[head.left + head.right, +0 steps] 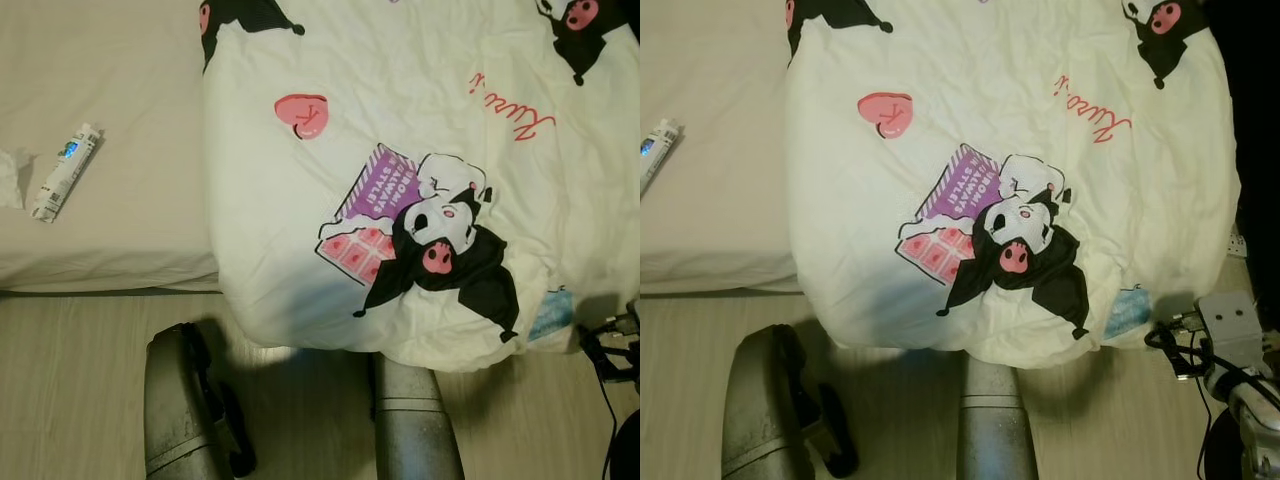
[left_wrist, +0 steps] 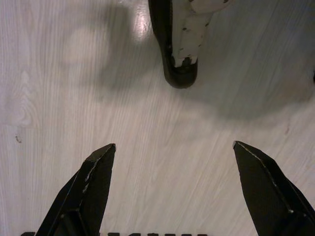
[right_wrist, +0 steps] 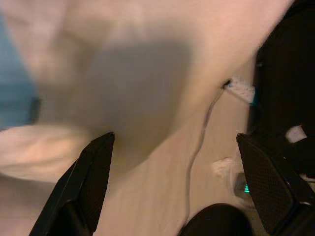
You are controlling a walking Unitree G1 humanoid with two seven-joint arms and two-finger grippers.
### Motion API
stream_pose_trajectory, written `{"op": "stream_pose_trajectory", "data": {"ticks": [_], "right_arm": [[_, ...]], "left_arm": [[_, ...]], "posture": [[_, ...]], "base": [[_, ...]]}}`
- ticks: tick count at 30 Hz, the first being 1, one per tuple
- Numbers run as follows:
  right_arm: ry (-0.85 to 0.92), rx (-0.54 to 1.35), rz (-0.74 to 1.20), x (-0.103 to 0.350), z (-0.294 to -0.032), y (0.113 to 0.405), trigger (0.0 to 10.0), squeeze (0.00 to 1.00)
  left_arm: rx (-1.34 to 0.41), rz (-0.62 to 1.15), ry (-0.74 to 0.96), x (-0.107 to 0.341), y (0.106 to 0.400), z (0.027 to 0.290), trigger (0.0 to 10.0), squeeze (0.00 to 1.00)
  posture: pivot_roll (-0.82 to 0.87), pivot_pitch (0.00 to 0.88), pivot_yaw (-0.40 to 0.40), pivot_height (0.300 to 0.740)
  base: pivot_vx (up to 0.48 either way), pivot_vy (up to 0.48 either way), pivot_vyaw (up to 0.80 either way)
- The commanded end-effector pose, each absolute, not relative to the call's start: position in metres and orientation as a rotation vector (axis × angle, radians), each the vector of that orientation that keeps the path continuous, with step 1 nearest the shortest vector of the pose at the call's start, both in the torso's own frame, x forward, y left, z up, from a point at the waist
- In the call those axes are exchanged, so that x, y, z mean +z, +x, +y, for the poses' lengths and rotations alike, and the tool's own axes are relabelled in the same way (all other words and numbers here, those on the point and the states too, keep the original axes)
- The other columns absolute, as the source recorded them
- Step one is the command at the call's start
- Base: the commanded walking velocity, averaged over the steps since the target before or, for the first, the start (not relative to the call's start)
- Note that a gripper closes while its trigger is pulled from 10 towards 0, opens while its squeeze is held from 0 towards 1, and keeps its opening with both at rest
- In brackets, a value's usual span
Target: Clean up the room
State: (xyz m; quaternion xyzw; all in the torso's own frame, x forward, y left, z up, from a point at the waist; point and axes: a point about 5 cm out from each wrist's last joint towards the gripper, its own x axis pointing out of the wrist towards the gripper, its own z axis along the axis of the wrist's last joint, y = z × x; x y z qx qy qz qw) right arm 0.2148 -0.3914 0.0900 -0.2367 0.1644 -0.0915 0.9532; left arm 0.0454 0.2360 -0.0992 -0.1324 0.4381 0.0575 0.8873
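On the bare sheet of the bed, toward the robot's left side, lies a small white tube with a blue label, and just beside it, at the picture's edge, a crumpled piece of tissue that is cut off. The tube's long axis runs slanted, its far end leaning toward the white cartoon blanket, which covers the rest of the bed and hangs over its near edge. I judge the tube is the likely thing to pick up, and the left arm is clearly the nearer one; the tube lies forward and to the left of it, well apart. The left gripper points down at the pale wooden floor with its fingers spread wide and nothing between them. The right gripper also has its fingers spread and empty, close to the overhanging blanket, with a thin cable on the floor beyond. A dark shape with chipped white paint is near the left gripper; what it is I cannot tell. The right wrist view is blurred.
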Motion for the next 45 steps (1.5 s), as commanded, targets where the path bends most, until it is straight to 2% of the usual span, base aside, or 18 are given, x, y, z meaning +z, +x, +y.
{"op": "stream_pose_trajectory", "data": {"ticks": [1,9,11,12,13,19,31,32,33,45], "right_arm": [[-0.502,-0.236,0.389,0.078,-0.4,0.198,10.0,0.0],[-0.518,-0.333,0.301,0.092,-0.41,0.2,10.0,0.0],[-0.466,-0.359,0.271,0.094,-0.412,0.201,10.0,0.0],[-0.304,-0.389,0.196,0.096,-0.411,0.206,10.0,0.0],[-0.228,-0.38,0.165,0.096,-0.409,0.209,10.0,0.0],[-0.071,-0.334,0.079,0.102,-0.401,0.221,10.0,0.0],[0.057,-0.175,0.07,0.096,-0.387,0.23,9.8,0.0],[0.087,-0.149,0.074,0.095,-0.384,0.23,2.8,0.0],[0.103,-0.121,0.08,0.094,-0.382,0.231,0.0,0.0],[0.168,-0.014,0.091,0.097,-0.378,0.232,0.0,0.0]], "left_arm": [[0.138,0.993,-0.302,-0.104,0.017,0.233,10.0,0.0],[0.139,0.991,-0.291,-0.102,0.015,0.237,10.0,0.0],[0.138,0.989,-0.288,-0.102,0.015,0.238,10.0,0.0],[0.135,0.986,-0.283,-0.101,0.016,0.24,10.0,0.0],[0.135,0.982,-0.282,-0.101,0.017,0.24,10.0,0.0],[0.132,0.97,-0.278,-0.1,0.018,0.242,10.0,0.0],[0.132,0.97,-0.273,-0.099,0.016,0.244,10.0,0.0],[0.131,0.968,-0.272,-0.099,0.017,0.244,10.0,0.0],[0.13,0.966,-0.272,-0.099,0.018,0.244,10.0,0.0],[0.119,0.96,-0.273,-0.1,0.024,0.24,10.0,0.0]], "posture": [[-0.2,0.51,0.033,0.535],[-0.18,0.515,0.052,0.535],[-0.17,0.517,0.059,0.535],[-0.17,0.517,0.059,0.535],[-0.16,0.519,0.065,0.535],[-0.15,0.52,0.068,0.535],[-0.15,0.512,0.067,0.535],[-0.15,0.508,0.063,0.535],[-0.15,0.505,0.062,0.535],[-0.17,0.496,0.059,0.535]], "base": [[0.0,0.0,0.0],[0.0,0.0,0.0],[0.0,0.0,0.0],[0.0,0.0,0.0],[0.0,0.0,0.0],[0.0,0.0,0.0],[0.0,0.0,0.0],[0.0,0.0,0.0],[0.0,0.0,0.0],[0.0,0.0,0.0]]}}
